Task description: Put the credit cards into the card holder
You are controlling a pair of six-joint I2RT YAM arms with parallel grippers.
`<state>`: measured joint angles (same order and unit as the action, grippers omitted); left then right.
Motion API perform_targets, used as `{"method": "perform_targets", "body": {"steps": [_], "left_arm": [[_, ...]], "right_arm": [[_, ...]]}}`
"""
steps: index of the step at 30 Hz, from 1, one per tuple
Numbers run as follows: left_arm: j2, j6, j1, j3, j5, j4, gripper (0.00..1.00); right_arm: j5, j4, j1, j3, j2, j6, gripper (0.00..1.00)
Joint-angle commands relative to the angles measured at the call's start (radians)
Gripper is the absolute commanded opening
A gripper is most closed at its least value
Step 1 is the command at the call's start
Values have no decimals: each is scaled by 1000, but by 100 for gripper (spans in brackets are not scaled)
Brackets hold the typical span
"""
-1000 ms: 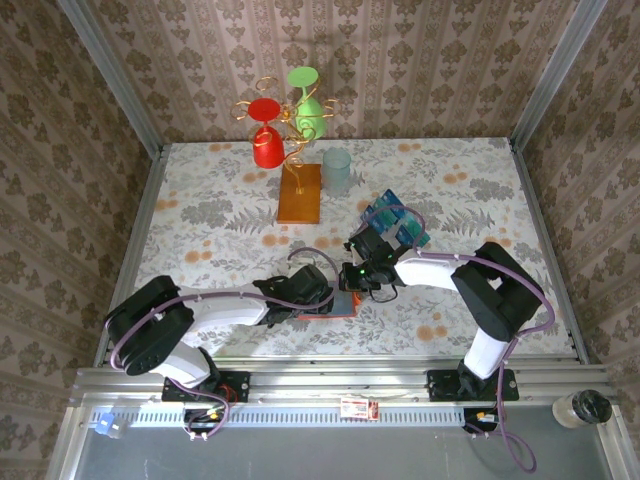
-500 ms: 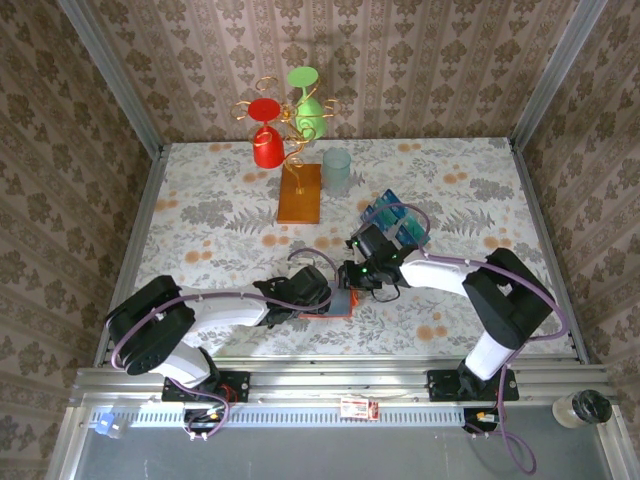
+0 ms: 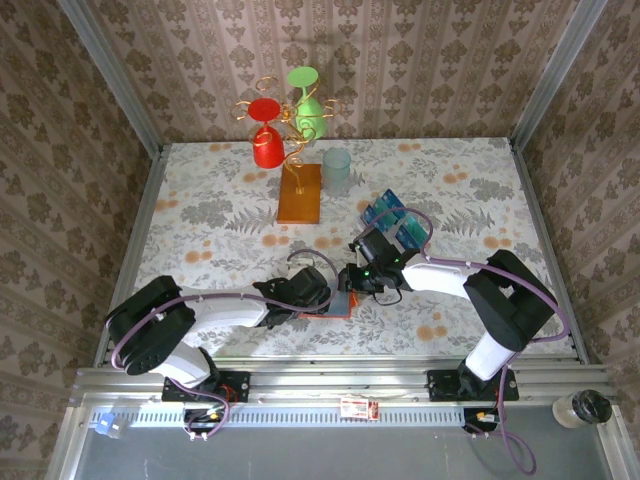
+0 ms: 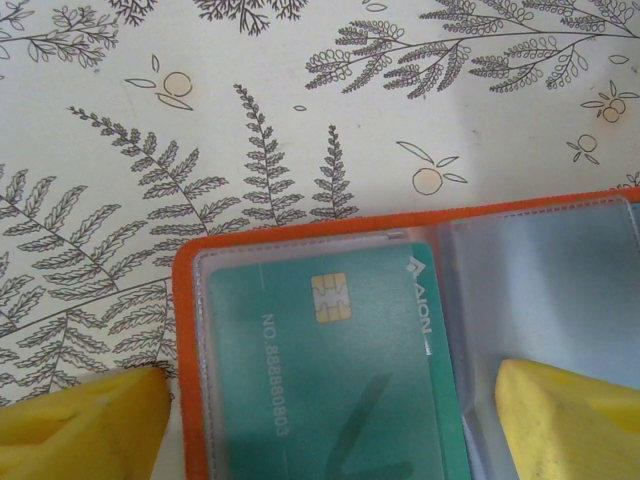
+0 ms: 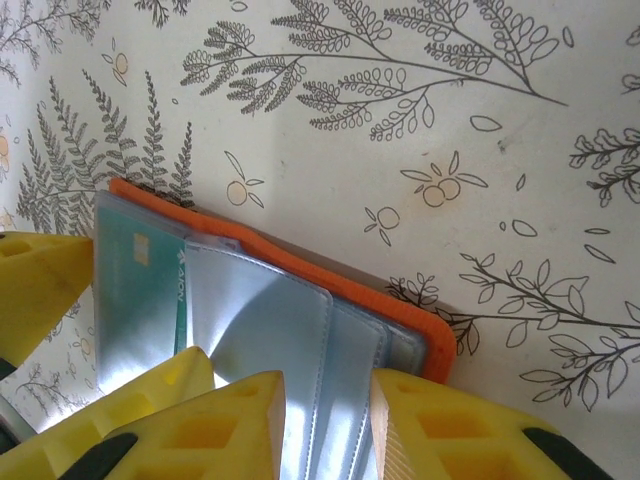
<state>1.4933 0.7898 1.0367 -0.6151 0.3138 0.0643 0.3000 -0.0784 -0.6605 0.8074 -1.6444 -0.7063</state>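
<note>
The card holder [image 4: 500, 215] lies open on the table, orange-red with clear sleeves [image 5: 270, 320]. One teal credit card [image 4: 330, 350] sits inside its left sleeve. My left gripper [image 4: 328, 385] is open over that page, one fingertip [image 4: 90, 425] off the holder's left edge, the other [image 4: 570, 420] on the clear plastic. My right gripper [image 5: 328, 400] is open with a narrow gap, and loose sleeve pages pass between its fingers [image 5: 460, 430]. In the top view both grippers, left [image 3: 322, 290] and right [image 3: 352, 280], meet over the holder [image 3: 343, 306]. The remaining blue and teal cards [image 3: 395, 218] lie stacked behind the right arm.
A gold wire stand on an orange-brown base [image 3: 300, 195] holds a red cup [image 3: 266, 148] and a green cup [image 3: 308, 115] at the back. A pale translucent cup [image 3: 337, 170] stands beside it. Patterned walls close off the table's sides.
My right gripper has edged a little right over the holder and its forearm has shifted. The left arm has stayed nearly still.
</note>
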Motion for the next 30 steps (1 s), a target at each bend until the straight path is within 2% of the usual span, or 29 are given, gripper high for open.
{"method": "perform_targets", "body": {"steps": [1, 8, 23, 30], "left_arm": [[16, 9, 10, 30, -28, 2, 86], [12, 12, 11, 40, -28, -3, 86], [4, 16, 11, 56, -26, -10, 86], [-5, 19, 11, 60, -27, -14, 86]], "right_arm": [[1, -1, 2, -6, 38, -10, 29], [7, 0, -3, 10, 41, -16, 29], [31, 64, -27, 17, -55, -50, 29], [77, 84, -27, 27, -67, -53, 30]]}}
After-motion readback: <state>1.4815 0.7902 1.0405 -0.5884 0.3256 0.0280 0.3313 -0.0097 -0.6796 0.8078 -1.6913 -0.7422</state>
